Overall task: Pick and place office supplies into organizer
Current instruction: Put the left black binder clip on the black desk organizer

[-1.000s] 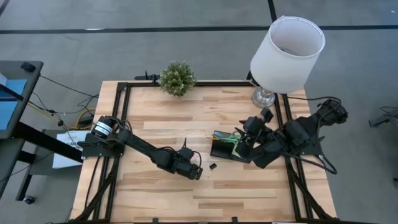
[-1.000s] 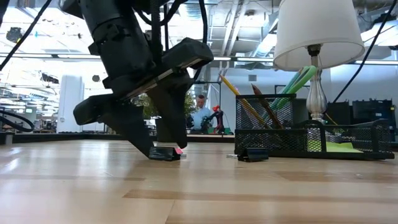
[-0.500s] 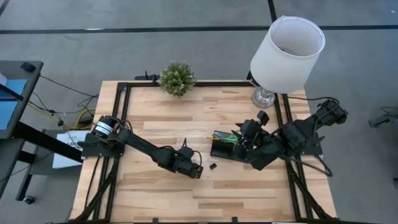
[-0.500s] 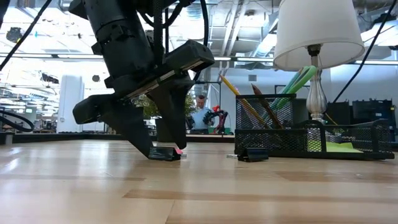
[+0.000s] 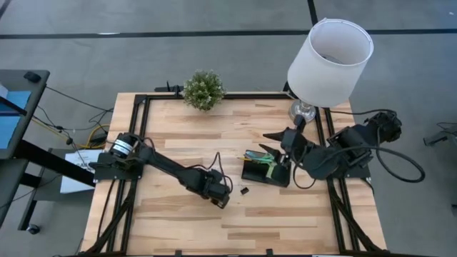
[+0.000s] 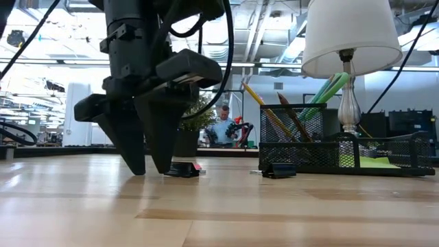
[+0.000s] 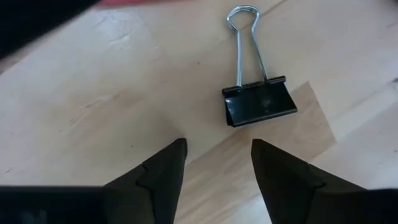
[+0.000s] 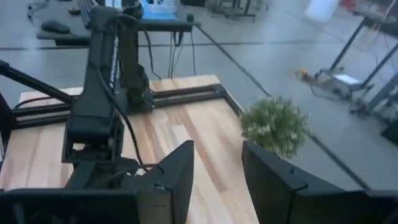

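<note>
A small black binder clip (image 7: 258,106) lies flat on the wooden table, its wire handles (image 7: 242,37) pointing away from my left gripper (image 7: 217,146). That gripper points down, open, with nothing between its fingers. In the low view my left gripper (image 6: 149,171) stands just beside a clip (image 6: 182,169) with something pink next to it. Another clip (image 6: 274,170) lies in front of the black mesh organizer (image 6: 384,147), where pencils (image 6: 274,113) stand in the raised section. My right gripper (image 5: 274,141) hangs open high above the organizer (image 5: 253,173).
A white-shaded lamp (image 5: 328,57) stands at the far right, behind the organizer. A small potted plant (image 5: 203,89) sits at the far edge. One loose clip (image 5: 244,190) lies between my left gripper and the organizer. Bare wood stretches along the near edge. A person (image 6: 221,127) is in the room beyond.
My left gripper has tipped steeper, now pointing almost straight down, and its fingertips have drawn off the clip they stood at, which stays flat on the table. My right gripper has risen above the organizer and tilted up toward level.
</note>
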{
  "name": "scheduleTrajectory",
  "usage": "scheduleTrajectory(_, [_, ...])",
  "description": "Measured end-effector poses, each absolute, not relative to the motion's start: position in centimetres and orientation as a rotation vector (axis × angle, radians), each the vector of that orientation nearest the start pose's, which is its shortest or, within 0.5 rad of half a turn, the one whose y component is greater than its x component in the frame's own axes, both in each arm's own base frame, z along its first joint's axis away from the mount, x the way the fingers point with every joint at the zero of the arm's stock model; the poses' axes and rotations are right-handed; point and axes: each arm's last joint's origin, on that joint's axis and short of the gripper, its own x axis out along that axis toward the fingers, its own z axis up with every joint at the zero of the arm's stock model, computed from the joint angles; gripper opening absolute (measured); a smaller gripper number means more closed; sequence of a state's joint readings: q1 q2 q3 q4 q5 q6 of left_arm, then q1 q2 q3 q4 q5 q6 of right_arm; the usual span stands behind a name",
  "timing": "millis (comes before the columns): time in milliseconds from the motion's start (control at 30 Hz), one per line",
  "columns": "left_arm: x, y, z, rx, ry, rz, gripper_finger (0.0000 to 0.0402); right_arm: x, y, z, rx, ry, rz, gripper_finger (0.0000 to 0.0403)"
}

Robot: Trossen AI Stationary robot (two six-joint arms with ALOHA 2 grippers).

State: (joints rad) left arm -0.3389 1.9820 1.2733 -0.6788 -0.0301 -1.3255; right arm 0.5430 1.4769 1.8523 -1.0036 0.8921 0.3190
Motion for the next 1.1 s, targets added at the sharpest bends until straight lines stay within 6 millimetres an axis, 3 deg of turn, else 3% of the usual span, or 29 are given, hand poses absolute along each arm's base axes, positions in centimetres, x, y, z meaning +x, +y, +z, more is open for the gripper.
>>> scheduleTrajectory(333, [35.7, -12.4, 13.8, -0.952, 1.205, 0.619, 0.017, 24.3, 12.0, 45.5, -0.165, 0.46, -0.403, 0.0129])
scheduleTrajectory(600, [36.0, -12.8, 14.0, -0.941, 1.208, 0.535, 0.0169, 24.3, 12.0, 45.5, -0.171, 0.462, -0.401, 0.0129])
scheduleTrajectory(1100, [36.3, -12.8, 14.1, -0.993, 1.16, 0.564, 0.0169, 24.4, 11.8, 45.5, -0.165, 0.458, -0.408, 0.0129])
